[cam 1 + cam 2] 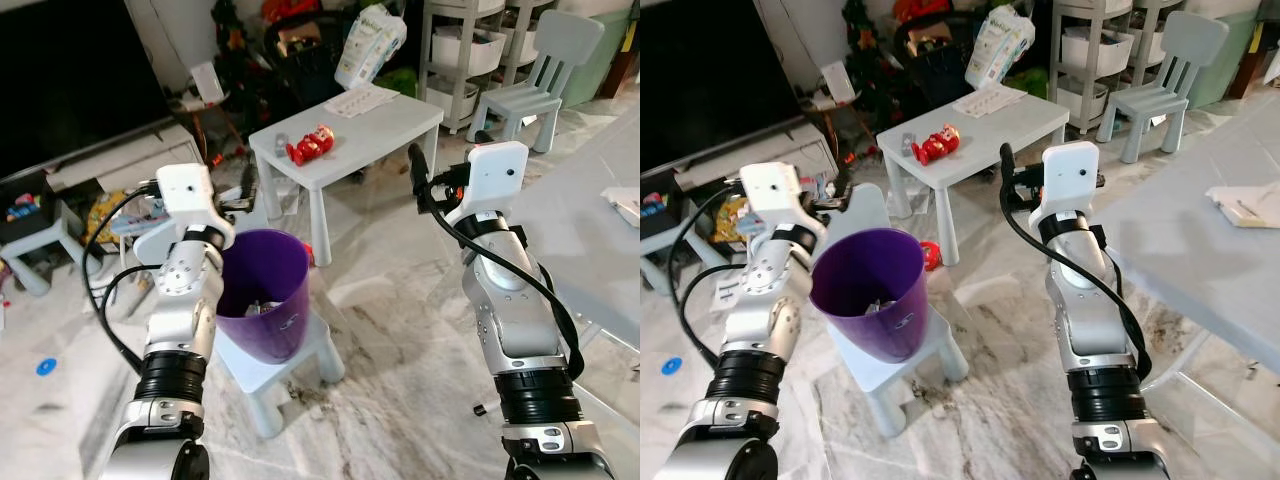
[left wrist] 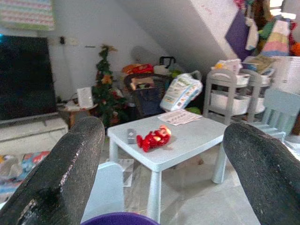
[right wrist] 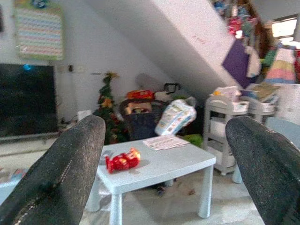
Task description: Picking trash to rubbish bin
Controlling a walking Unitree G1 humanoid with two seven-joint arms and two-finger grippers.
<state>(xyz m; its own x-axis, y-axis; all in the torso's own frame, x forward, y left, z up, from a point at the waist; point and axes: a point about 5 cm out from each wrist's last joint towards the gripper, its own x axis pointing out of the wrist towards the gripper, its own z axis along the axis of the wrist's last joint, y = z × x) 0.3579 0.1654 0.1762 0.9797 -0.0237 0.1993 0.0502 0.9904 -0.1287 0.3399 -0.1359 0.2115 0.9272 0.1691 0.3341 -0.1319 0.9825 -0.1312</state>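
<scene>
A purple rubbish bin (image 1: 262,290) stands on a small pale stool (image 1: 300,368), with some crumpled trash (image 1: 258,308) at its bottom. A red wrapper (image 1: 310,146) lies on the little white table (image 1: 395,118) behind it, next to a small grey piece (image 1: 281,140). My left gripper (image 1: 244,192) hovers just over the bin's far left rim, open and empty; its black fingers (image 2: 70,168) frame the table. My right gripper (image 1: 424,170) is raised to the right of the bin, short of the table, also open with nothing between its fingers (image 3: 65,164).
Printed sheets (image 1: 360,100) lie on the white table. A big grey table (image 1: 590,240) with paper (image 1: 625,205) fills the right side. A pale blue chair (image 1: 540,75), shelving (image 1: 465,40), a nappy pack (image 1: 370,40) and a TV (image 1: 70,70) line the back.
</scene>
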